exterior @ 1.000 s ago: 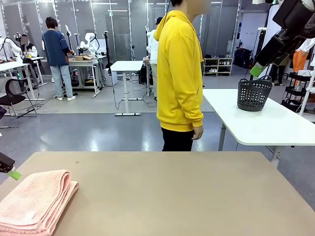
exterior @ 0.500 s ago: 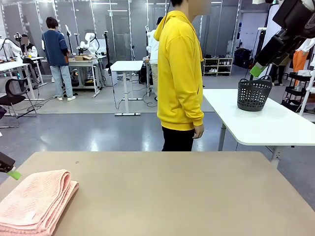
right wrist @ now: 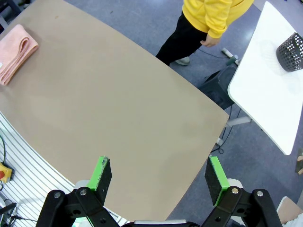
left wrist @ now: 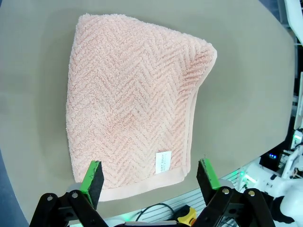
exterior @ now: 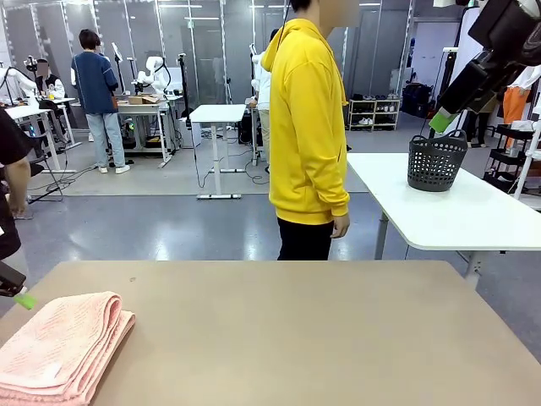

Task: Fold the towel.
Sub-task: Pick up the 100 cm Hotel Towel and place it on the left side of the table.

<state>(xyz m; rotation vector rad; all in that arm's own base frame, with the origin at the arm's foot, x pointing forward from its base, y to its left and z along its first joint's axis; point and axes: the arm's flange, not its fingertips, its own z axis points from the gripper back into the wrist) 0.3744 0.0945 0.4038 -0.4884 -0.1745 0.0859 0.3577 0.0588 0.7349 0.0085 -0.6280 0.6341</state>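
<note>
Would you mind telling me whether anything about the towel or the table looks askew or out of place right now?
Nothing stands out. The towel lies folded and flat near the table's left corner, its layers roughly lined up and its white tag showing by the plain edge. Both end effectors are open, off the towel.

Towel (exterior: 59, 347) cut off by the front view's lower-left corner, just below the left gripper's (exterior: 24, 299) one visible green fingertip (rest of that pincer out of frame), white tag's (left wrist: 163, 162) print too small to read, between the left fingers.
</note>
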